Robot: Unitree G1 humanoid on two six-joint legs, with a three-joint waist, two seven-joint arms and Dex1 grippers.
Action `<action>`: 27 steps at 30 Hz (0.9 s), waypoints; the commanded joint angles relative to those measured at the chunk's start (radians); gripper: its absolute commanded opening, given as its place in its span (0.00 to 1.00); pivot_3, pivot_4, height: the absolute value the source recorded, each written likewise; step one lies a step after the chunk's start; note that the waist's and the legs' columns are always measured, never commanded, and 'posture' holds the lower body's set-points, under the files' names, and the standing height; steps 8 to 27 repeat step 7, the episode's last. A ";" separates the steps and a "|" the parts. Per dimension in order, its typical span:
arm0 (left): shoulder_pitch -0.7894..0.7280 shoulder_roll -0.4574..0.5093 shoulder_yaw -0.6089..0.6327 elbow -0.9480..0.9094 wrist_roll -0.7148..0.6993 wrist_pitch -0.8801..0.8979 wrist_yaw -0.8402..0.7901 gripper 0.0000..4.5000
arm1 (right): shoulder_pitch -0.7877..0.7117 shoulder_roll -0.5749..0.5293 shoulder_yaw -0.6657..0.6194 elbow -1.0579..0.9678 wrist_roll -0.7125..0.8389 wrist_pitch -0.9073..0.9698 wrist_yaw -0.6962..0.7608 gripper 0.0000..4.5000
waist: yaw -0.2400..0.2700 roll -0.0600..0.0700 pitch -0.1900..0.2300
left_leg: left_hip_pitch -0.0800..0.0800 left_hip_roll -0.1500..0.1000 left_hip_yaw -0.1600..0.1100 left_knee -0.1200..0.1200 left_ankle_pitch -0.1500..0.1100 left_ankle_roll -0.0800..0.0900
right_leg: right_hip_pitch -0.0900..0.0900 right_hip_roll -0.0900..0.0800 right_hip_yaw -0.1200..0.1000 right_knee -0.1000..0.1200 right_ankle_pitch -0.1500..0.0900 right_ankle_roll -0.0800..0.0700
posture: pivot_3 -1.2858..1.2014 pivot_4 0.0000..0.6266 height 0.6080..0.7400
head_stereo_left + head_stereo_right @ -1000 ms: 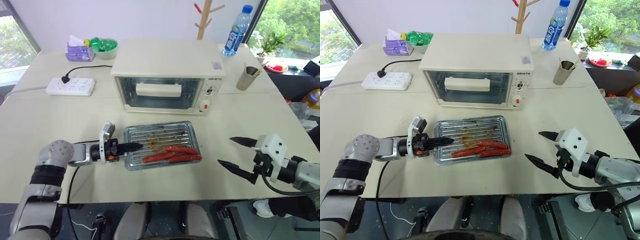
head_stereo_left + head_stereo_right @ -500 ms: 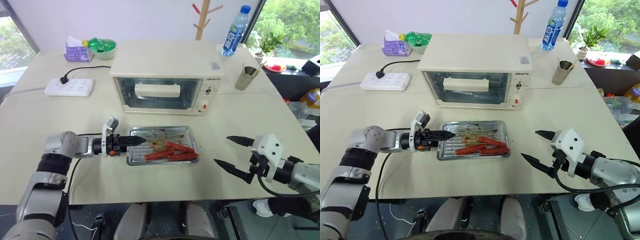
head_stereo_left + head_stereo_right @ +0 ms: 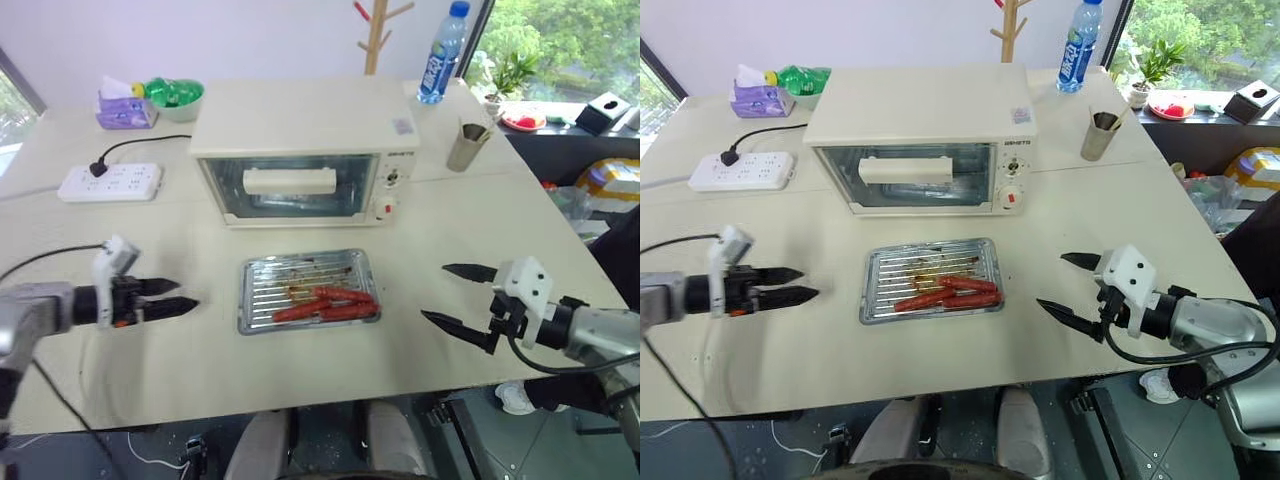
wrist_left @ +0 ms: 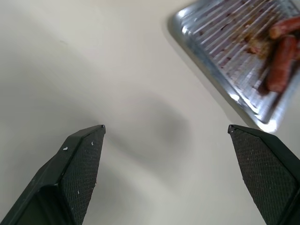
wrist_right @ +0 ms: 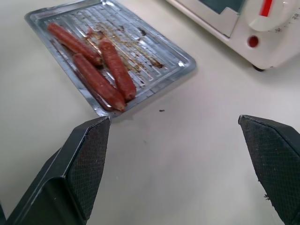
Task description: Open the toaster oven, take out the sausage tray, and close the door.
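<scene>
The sausage tray (image 3: 306,290) lies flat on the desk (image 3: 520,230), just in front of the toaster oven (image 3: 303,150) and between the two arms. The left end effector (image 3: 172,296) hangs over bare desk well to the left of the tray, its two black fingers spread wide with nothing between them and pointing toward the tray's left edge; in the left wrist view one corner of the tray shows beyond the spread fingertips. The right end effector (image 3: 452,294) hovers to the right of the tray, apart from it, also wide and empty, its fingers aimed toward the tray's right end. Three red sausages (image 3: 325,303) rest in the front right part of the tray, on its ribbed bottom, which bears brown stains. The door (image 3: 290,187) stands shut, its white bar handle across the glass. Beside the oven on the left are a white power strip (image 3: 111,182) with a black plug, a tissue pack (image 3: 125,107) and a bowl (image 3: 178,101) with a green bottle; on the right are a metal cup (image 3: 463,146) and a blue water bottle (image 3: 439,53). Only bare desk lies between either end effector and the tray.
</scene>
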 commanded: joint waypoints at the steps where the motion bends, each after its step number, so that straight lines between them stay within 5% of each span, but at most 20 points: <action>1: 0.014 0.064 0.134 -0.144 -0.088 0.018 -0.103 0.99 | -0.040 -0.029 0.001 -0.007 0.059 0.023 0.054 1.00 | 0.011 0.001 0.000 | -0.001 0.000 0.001 0.000 0.000 0.000 | 0.000 -0.001 0.000 -0.001 0.000 0.000 | 0.52 0.24 0.99; 27: 0.074 0.105 0.179 -0.234 -0.090 0.015 -0.169 0.99 | -0.097 -0.071 0.022 -0.012 0.128 0.079 0.132 1.00 | 0.016 0.003 0.001 | -0.001 -0.003 0.003 -0.001 -0.001 0.003 | 0.000 -0.001 -0.001 -0.002 0.000 0.002 | 0.52 0.24 0.99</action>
